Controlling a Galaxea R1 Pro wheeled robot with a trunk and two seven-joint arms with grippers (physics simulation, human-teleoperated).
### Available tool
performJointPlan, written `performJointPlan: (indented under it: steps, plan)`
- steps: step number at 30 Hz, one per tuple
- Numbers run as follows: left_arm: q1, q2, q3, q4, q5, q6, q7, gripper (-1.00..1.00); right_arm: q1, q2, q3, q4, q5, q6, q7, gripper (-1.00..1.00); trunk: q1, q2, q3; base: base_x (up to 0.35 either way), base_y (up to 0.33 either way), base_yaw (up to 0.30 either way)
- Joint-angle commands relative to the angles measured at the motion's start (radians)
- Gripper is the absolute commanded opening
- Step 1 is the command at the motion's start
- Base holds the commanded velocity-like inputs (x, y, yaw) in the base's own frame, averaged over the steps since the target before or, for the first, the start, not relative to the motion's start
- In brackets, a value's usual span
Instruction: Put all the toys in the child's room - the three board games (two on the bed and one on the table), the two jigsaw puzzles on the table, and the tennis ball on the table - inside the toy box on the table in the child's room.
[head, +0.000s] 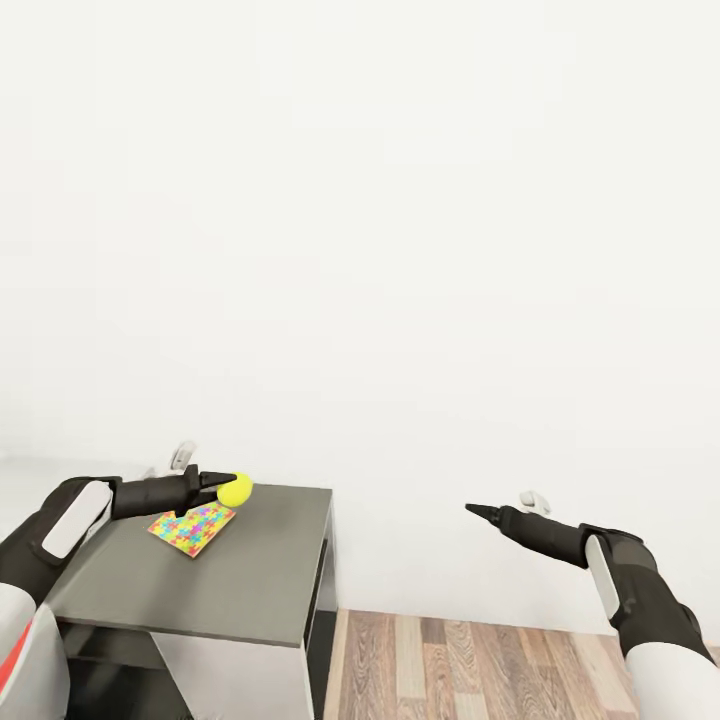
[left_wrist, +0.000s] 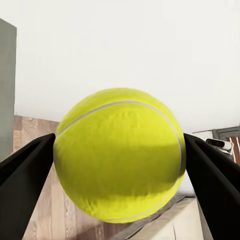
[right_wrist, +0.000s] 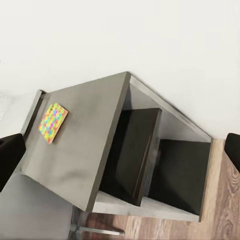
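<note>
Tennis ball (left_wrist: 119, 155): yellow-green, fuzzy, w/ a pale curved seam line across the top and down one side. It's clamped between the two dark fingers (left_wrist: 24, 175) of the left gripper (head: 226, 487), one finger pressed on each side, held up in the air in front of the dark grey surface (head: 240, 580), not touching it. In the head view the ball (head: 236, 488) sits right at the tip of the left arm, small and bright against the white wall.

Just below and beside it, a jigsaw puzzle (head: 193, 527) lies flat on the surface: thin square of yellow, green, red, blue, pink interlocking pcs, notched edges, turned cornerwise. Seen again from the right wrist (right_wrist: 53, 122), near one end of the surface.

Right gripper (head: 480, 512) hangs well apart, out over the floor, tips drawn to a point in the head view, but the right wrist view shows its fingers (right_wrist: 10, 159) spread wide at both edges, holding nothing.

Surface: plain dark grey top, open compartments underneath w/ a divider (right_wrist: 135, 160). Room: white wall (head: 400, 250), brown wood-plank floor (head: 480, 665).
</note>
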Motion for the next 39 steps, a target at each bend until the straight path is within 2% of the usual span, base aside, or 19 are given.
performJointPlan:
  steps: [1, 12, 39]
  plan:
    - [-0.002, 0.001, -0.003, 0.001, -0.003, 0.001, -0.007, -1.00, -0.001, -0.001, -0.001, 0.000, -0.006, 0.008, 0.001, 1.00, 0.001, -0.002, -0.002, -0.014, -0.092, 0.282]
    - [-0.002, 0.001, -0.003, 0.001, -0.002, 0.001, -0.008, -1.00, 0.000, -0.002, -0.002, -0.001, -0.007, 0.010, 0.007, 1.00, 0.001, -0.002, -0.001, -0.014, -0.048, 0.288]
    - [-0.002, 0.001, -0.003, -0.001, -0.001, 0.002, -0.010, -1.00, -0.001, -0.004, -0.002, 0.001, -0.007, 0.011, 0.007, 1.00, 0.001, -0.002, 0.023, 0.000, 0.000, 0.256]
